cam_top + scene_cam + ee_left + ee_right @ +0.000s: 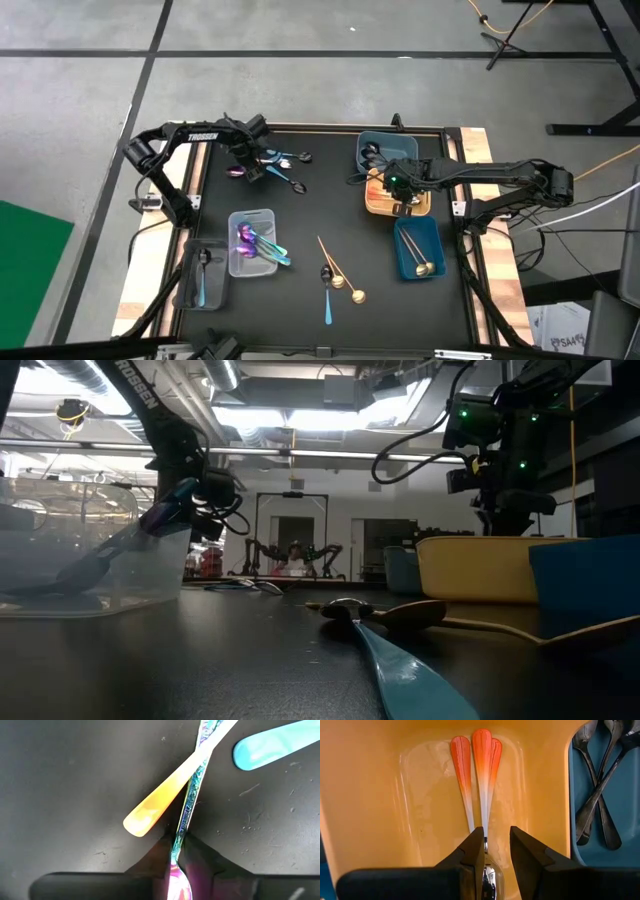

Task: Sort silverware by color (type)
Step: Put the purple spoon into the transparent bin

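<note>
- Landmark: the yellow tray (428, 207) at the right of the black mat; blue trays just beyond it and just nearer the table's front edge.
- Right gripper (496, 851) poised over the yellow tray, fingers parted with a gap between them, gripping nothing; three orange-handled spoons (480, 767) lying side by side on the tray floor directly below; dark spoons (600, 785) crossed in the blue tray next door.
- Left gripper (176, 865) well to the left of the yellow tray, down at the mat, fingers drawn in against the iridescent spoon (189, 805) near its bowl end; looks clamped on it, though not certain.
- That spoon's stem overlapped by a pale orange handle (165, 795); a teal handle (270, 747) just beside; judged likely to drag the neighbour if lifted carelessly.
- Handling, as a judgement: thin, light, stiff metal; glossy and slippery; lying flat, so hard to get under; best pinched across the narrow stem, then raised straight up.
- More loose spoons (335, 275) on the mat, left of and nearer than the yellow tray; sorting unfinished.
</note>
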